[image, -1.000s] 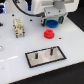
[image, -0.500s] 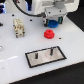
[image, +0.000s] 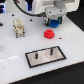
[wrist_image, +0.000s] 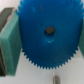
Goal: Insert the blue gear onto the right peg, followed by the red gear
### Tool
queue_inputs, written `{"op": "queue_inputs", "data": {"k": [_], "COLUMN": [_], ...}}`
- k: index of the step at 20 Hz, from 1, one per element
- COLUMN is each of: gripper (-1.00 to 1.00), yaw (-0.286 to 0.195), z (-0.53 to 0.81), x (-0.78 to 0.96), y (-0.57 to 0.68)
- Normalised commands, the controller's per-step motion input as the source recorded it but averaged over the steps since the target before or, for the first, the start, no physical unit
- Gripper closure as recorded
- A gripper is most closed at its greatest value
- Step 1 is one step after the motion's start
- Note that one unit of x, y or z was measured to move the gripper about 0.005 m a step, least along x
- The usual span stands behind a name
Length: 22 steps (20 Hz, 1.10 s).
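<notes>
Fingers (wrist_image: 10, 42) of the gripper (image: 52, 22) are closed on the blue gear (wrist_image: 49, 37), which is held between the pale green pads and seen from the wrist view with its dark centre hole facing the camera. Beneath the fingers and apart from them, the red gear (image: 48, 34) is seen lying on the white table (image: 15, 60). Further from the fingers, the grey plate (image: 45, 56) is placed, with the right peg (image: 51, 51) and its twin pin (image: 37, 55) standing upright on it.
</notes>
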Motion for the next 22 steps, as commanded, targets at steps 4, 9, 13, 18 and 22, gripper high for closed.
{"op": "queue_inputs", "data": {"k": [4, 9, 13, 18, 22], "gripper": [1.00, 1.00, 1.00, 1.00, 1.00], "yaw": [0.000, 0.000, 0.000, 0.000, 0.000], "z": [0.53, 0.54, 0.54, 0.52, 0.45], "x": [0.64, 0.77, 0.83, 0.83, 0.83], "y": [-0.13, -0.13, -0.05, -0.13, -0.24]}}
